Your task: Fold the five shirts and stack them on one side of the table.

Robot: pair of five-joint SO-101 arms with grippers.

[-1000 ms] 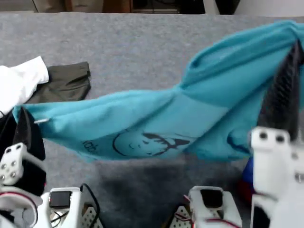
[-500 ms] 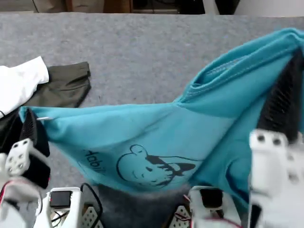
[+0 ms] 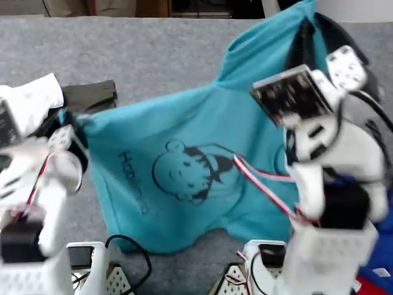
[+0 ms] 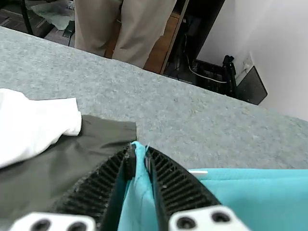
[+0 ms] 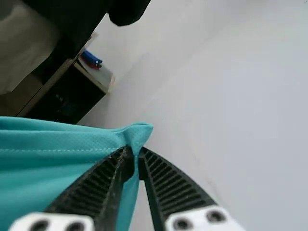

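A teal shirt [image 3: 184, 178] with a dark printed cartoon face hangs stretched between both arms above the grey table [image 3: 166, 55]. My left gripper [image 4: 138, 155] is shut on one corner of the teal shirt [image 4: 250, 197], low at the left near the dark shirt [image 4: 57, 159]. My right gripper [image 5: 134, 156] is shut on another corner of the teal shirt [image 5: 48, 163], raised high at the right [image 3: 305, 24]. A white shirt [image 3: 31, 101] and a dark olive shirt [image 3: 92, 95] lie flat at the table's left.
The arm bases [image 3: 270, 264] and cables [image 3: 132, 246] stand at the table's near edge. A blue and red object [image 3: 377, 276] sits at the near right corner. Bare grey tabletop stretches across the back. A person's legs [image 4: 130, 24] stand beyond the far edge.
Both arms have lowered and swung the teal shirt away from the near edge; the right gripper moved toward the back, and the shirt now hangs more upright with its print facing the camera.
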